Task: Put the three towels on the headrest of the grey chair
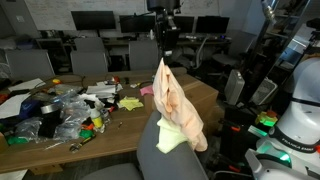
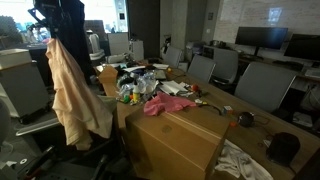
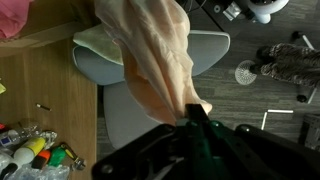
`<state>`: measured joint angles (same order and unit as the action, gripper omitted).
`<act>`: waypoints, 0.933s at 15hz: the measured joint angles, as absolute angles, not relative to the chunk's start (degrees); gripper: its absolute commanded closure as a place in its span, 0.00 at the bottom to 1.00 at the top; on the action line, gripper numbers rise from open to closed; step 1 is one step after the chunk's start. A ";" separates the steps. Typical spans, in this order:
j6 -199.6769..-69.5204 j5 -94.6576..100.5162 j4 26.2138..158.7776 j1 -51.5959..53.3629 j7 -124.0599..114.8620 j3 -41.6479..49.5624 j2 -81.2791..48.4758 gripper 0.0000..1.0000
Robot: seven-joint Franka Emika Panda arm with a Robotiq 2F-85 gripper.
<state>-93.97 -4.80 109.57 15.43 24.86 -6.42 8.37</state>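
My gripper (image 1: 165,55) is shut on a peach towel (image 1: 180,100) that hangs down from it over the headrest of the grey chair (image 1: 150,150). A light yellow-green towel (image 1: 172,138) lies on the headrest under the hanging one. In the wrist view the peach towel (image 3: 155,55) runs from my gripper (image 3: 192,112) to the grey chair (image 3: 210,50), with the yellow-green towel (image 3: 97,40) on it. A pink towel (image 2: 168,104) lies on a cardboard box; it also shows in an exterior view (image 1: 148,90). In an exterior view the peach towel (image 2: 72,90) hangs beside the chair.
The wooden table (image 1: 120,125) is cluttered with plastic bags, bottles and small items (image 1: 65,110). A cardboard box (image 2: 180,140) stands at the table's near end. Office chairs (image 2: 262,85) and monitors (image 1: 95,20) surround the table. A chair base (image 3: 290,65) stands on the floor.
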 measured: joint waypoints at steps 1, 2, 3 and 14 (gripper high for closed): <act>-93.97 -4.80 109.53 15.43 24.73 -6.82 7.56 1.00; -93.97 -4.79 109.51 15.43 24.53 -7.27 6.65 1.00; -93.99 -4.70 109.49 15.43 24.21 -7.75 5.75 1.00; -94.02 -3.15 106.22 15.43 19.04 -11.03 0.63 1.00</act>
<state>-94.02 -3.15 106.22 15.43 19.04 -11.03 0.63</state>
